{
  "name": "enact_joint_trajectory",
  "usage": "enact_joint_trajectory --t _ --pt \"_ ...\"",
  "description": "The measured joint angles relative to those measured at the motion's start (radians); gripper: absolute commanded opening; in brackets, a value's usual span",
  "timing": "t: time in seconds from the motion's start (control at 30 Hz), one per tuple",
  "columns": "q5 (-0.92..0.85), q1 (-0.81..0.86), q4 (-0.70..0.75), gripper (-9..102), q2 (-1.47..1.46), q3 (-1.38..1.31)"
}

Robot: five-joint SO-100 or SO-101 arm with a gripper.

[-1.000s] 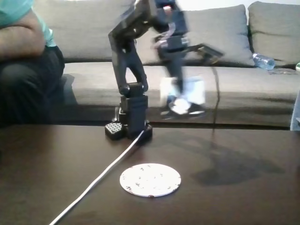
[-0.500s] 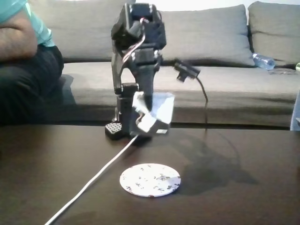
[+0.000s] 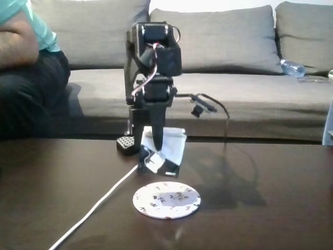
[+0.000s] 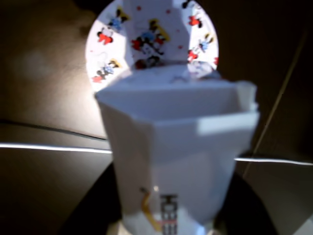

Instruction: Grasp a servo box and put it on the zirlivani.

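In the fixed view my gripper (image 3: 155, 156) points straight down, shut on the servo box (image 3: 175, 141). The box is white with a black lower part and hangs tilted, a little above the table. The zirlivani (image 3: 166, 200), a flat round white disc, lies just in front of and below the box, with a shadow on its middle. The wrist view puts the white servo box (image 4: 178, 156) close up in the centre. Past the box's far edge lies the zirlivani (image 4: 105, 36), printed with small cartoon figures. The box hides the fingertips there.
The arm's base (image 3: 136, 145) stands at the dark table's (image 3: 270, 219) far edge. A white cable (image 3: 99, 205) runs from it to the front left. A small camera (image 3: 199, 108) hangs on a black lead beside the arm. A person (image 3: 26, 67) sits on the sofa (image 3: 250, 78) at left, and a bottle (image 3: 291, 67) lies at right.
The arm has swung from the right to the middle and lowered, bringing the held box down close above the disc. The disc has not moved.
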Motion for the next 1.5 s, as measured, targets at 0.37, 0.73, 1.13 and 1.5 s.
enact_joint_trajectory --t 0.37,0.73,1.13,1.5 --pt "0.017 0.000 0.002 7 -0.107 -0.023" --pt "0.043 -0.002 0.031 13 -0.190 -0.115" --pt "0.043 -0.002 0.046 36 -0.198 -0.115" --pt "0.043 -0.003 0.049 37 -0.199 -0.135"
